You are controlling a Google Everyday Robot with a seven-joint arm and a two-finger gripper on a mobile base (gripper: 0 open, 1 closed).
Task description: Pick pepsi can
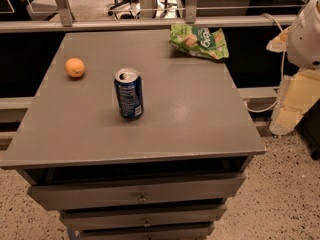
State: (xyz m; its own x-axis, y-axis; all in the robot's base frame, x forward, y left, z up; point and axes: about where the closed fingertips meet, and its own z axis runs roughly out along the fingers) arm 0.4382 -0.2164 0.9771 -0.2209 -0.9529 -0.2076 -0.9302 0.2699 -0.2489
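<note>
The pepsi can (129,94) stands upright left of the centre of the frame, on the grey cabinet top (195,119), its silver lid and tab facing up. The orange (75,67) is the nearest thing to it. It lies up and to the left, well apart from the can and near the top's left edge. The green snack bag (199,41) lies flat at the upper right of the top, against the far edge, and is also well apart from the can.

I count one can, one orange and one bag. Under the top there are three drawer fronts (142,196), stacked at the bottom of the frame.

My gripper shows at the right of the frame, wide open and not holding anything. A white rounded part of my arm (306,31) shows, at the upper right edge beyond the cabinet. Below it, its pale yellow fingers are in the air above the speckled floor (285,184). A metal rail (100,25) runs across behind the cabinet.
</note>
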